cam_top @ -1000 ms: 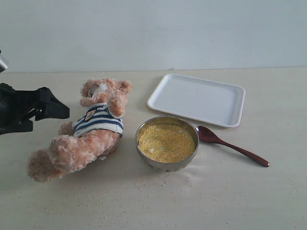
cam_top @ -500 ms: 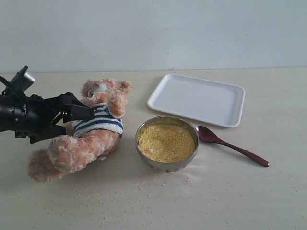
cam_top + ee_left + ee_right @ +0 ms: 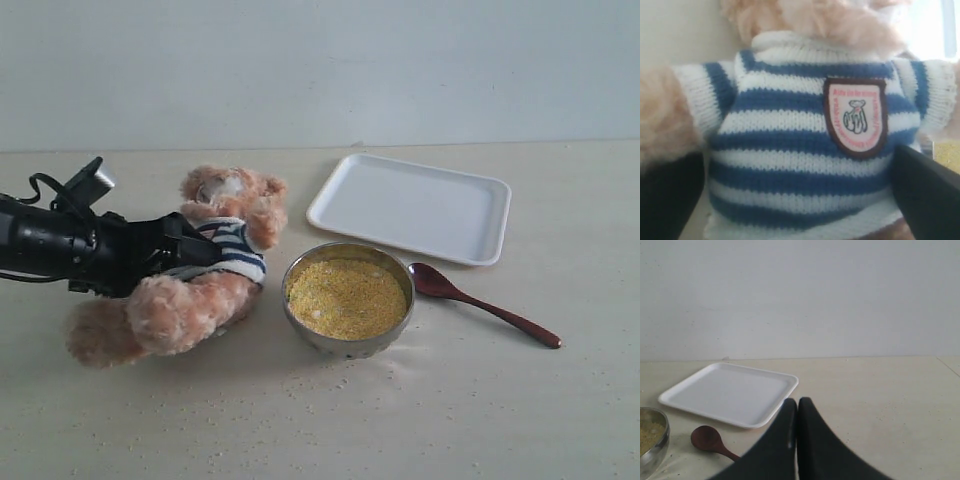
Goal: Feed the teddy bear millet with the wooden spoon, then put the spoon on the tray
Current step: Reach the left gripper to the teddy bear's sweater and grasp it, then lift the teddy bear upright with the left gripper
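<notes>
The teddy bear [image 3: 236, 196] lies on its back at the left, its striped shirt [image 3: 805, 130] and shield badge filling the left wrist view. My left gripper [image 3: 205, 248] is open, one finger on either side of the bear's torso, close against the shirt. A steel bowl [image 3: 350, 346] holds the millet [image 3: 347, 295] in the middle. Right of the bowl, the wooden spoon [image 3: 480, 303] rests on the table. The white tray [image 3: 410, 205] sits behind it. My right gripper [image 3: 797, 403] is shut with nothing in it, out of the exterior view, facing the tray [image 3: 730, 392] and spoon [image 3: 707, 438].
Loose millet specks [image 3: 300, 385] are scattered on the beige table in front of the bowl. A pale wall closes the back of the table. The bowl's rim [image 3: 662, 437] shows at the edge of the right wrist view.
My left arm has come in from the left edge until its fingers straddle the bear's torso. The bear has shifted slightly to the right. Bowl, spoon and tray have not moved.
</notes>
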You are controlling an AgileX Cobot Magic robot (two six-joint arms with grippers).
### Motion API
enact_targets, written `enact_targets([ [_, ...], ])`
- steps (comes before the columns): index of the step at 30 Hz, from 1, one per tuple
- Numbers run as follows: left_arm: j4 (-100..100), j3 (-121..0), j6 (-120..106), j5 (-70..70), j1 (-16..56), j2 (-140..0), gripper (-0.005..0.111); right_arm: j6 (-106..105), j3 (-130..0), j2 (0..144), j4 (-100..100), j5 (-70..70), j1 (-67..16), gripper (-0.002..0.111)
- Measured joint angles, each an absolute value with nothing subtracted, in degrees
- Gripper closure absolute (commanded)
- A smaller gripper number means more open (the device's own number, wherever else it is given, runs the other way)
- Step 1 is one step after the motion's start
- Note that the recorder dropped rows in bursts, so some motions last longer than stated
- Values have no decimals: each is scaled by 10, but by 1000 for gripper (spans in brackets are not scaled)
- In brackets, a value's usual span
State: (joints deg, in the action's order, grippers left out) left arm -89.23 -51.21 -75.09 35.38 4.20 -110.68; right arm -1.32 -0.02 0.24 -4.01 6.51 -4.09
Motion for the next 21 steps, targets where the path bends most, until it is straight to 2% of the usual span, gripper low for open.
enact_targets([
  [4, -913, -527, -761, 354, 64, -1132, 15, -13, 0, 2, -40, 65, -41, 108],
  [7, -920, -537, -761, 351, 76, -1147, 21, -13, 0, 2, -40, 65, -41, 108],
  [10, -927, -540, -761, 350, 79, -1158, 36, -13, 0, 2, -40, 65, -41, 108],
  [18, -924, -543, -709, 347, 79, -1168, 102, -13, 0, 2, -40, 65, -41, 108],
  [21, -915, -543, -702, 360, 71, -1168, 102, -13, 0, 2, -40, 65, -41, 108],
])
